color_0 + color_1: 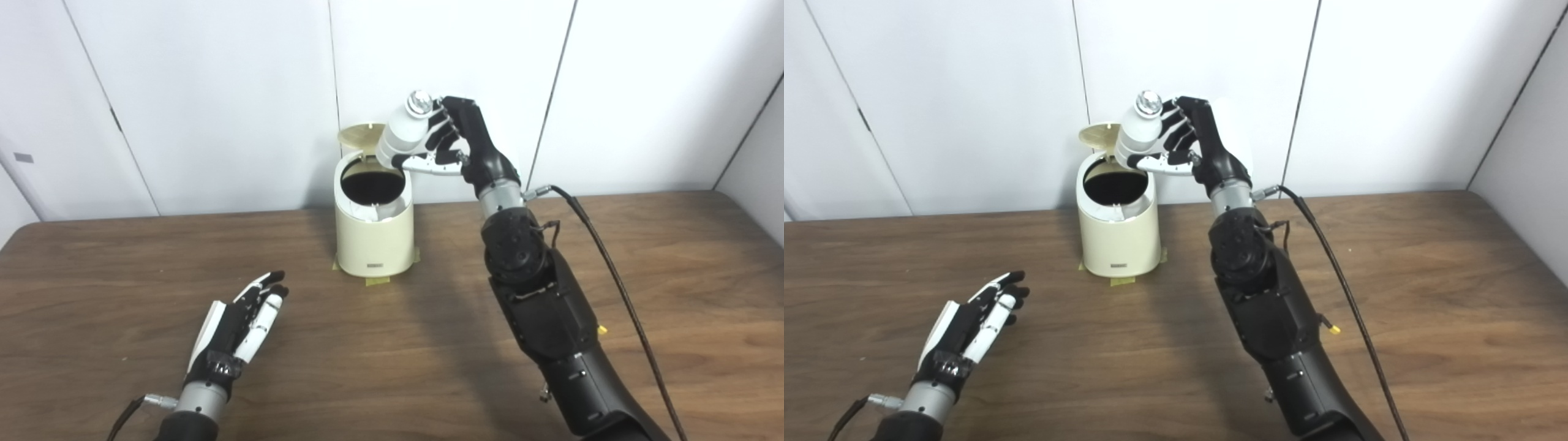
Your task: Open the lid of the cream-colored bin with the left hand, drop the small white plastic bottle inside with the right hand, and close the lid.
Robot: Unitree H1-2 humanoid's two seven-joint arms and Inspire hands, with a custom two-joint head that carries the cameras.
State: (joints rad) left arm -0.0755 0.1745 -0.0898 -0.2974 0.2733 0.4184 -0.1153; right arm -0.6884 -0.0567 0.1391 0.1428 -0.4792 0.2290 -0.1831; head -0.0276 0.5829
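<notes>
On the brown wood-grain surface point(674, 275), the cream-colored cylindrical bin point(374, 236) stands at the far middle, its round lid point(361, 136) tipped up. The raised right robot hand point(450, 144) grips the small white plastic bottle point(401, 133) just above the bin's right rim. The left robot hand point(242, 324) hovers near left, fingers spread, holding nothing.

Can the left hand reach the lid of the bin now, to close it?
Probably yes: the left hand is open and holds nothing, though the right hand with the bottle hovers beside the raised lid.
</notes>
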